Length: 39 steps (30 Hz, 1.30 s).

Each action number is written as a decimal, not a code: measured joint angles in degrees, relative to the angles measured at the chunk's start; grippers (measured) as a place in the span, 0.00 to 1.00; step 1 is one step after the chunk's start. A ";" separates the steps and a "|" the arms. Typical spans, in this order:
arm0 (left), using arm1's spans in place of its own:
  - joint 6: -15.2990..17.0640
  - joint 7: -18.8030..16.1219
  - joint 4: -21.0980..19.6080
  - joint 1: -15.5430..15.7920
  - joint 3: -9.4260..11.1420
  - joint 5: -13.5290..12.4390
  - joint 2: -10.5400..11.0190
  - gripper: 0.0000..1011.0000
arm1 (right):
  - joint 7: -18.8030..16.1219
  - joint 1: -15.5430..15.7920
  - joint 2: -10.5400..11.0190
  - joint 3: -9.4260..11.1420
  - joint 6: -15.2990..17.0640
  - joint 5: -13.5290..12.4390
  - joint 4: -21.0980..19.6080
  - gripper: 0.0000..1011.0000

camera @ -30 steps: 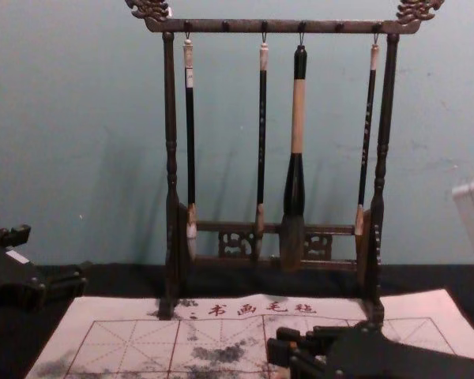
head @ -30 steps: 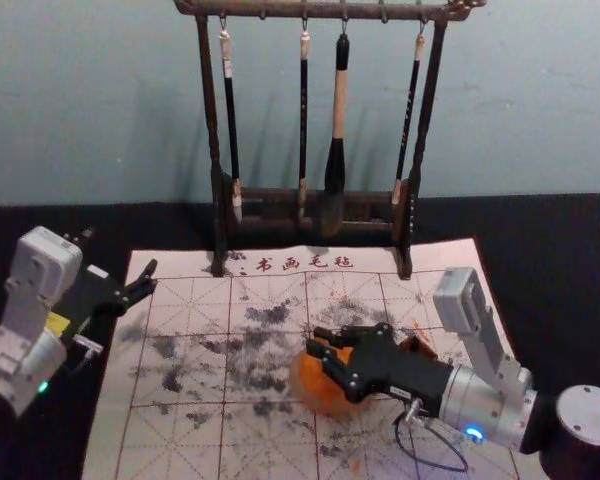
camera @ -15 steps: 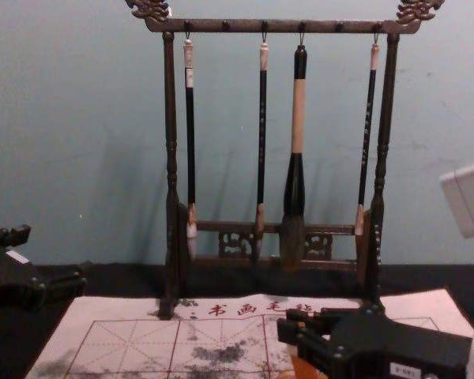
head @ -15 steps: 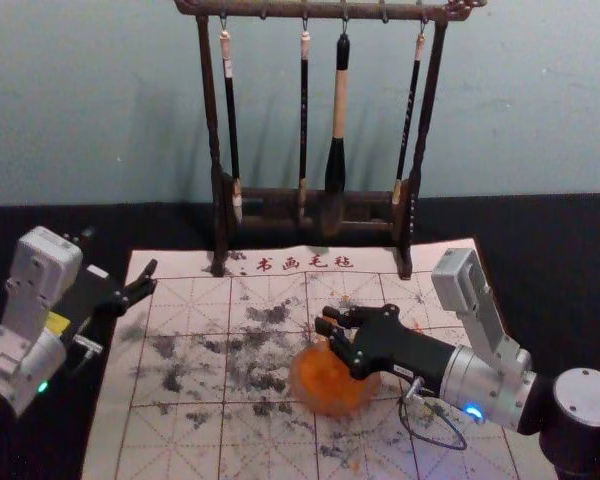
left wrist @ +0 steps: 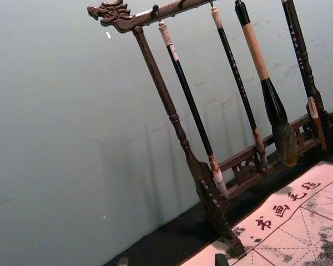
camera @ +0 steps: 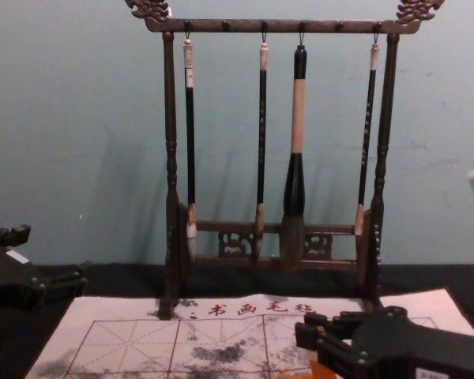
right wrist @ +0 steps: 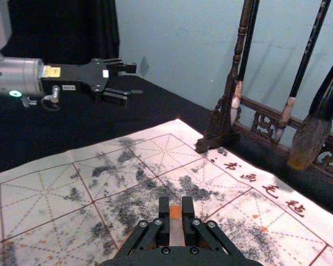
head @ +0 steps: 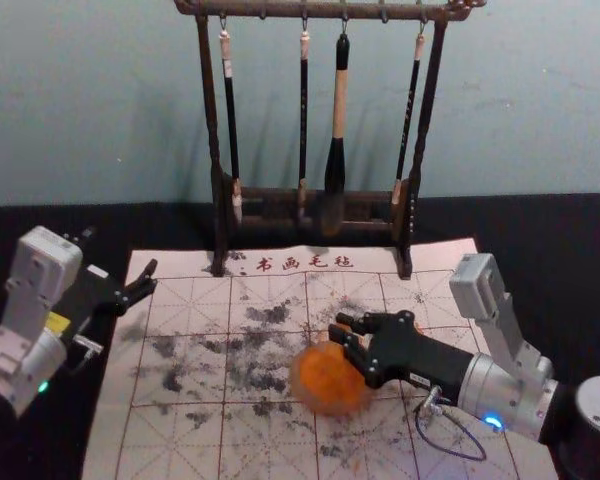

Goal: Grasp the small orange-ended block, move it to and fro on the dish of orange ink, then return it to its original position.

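At the dish of orange ink (head: 326, 388), orange-ended block (right wrist: 176, 212) clamped by right gripper (head: 337, 326), left gripper (head: 119, 256) parked with fingers apart.

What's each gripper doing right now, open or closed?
Left gripper: open, holding nothing, off to the left of the paper's middle.
Right gripper: closed on the small orange-ended block, at the orange ink dish.

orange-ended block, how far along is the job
Grasping looks done: the right gripper has the block, its orange end between the fingers. In hand is the inking, it seems, with the gripper at the orange ink dish. Returning the block remains; how much to-and-fro is left, I cannot tell. The left gripper idles by the mat.
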<state>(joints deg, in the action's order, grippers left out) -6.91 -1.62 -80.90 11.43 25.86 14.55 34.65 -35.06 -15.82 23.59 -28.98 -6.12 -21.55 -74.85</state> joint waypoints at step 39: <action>0.00 0.00 0.00 0.00 0.00 0.00 0.00 0.99 | -0.07 -4.95 -3.27 -3.00 0.73 2.11 4.58 0.09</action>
<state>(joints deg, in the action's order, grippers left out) -6.91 -1.62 -80.90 11.43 25.86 14.55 34.64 -35.13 -20.77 20.32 -31.98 -5.39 -19.45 -70.27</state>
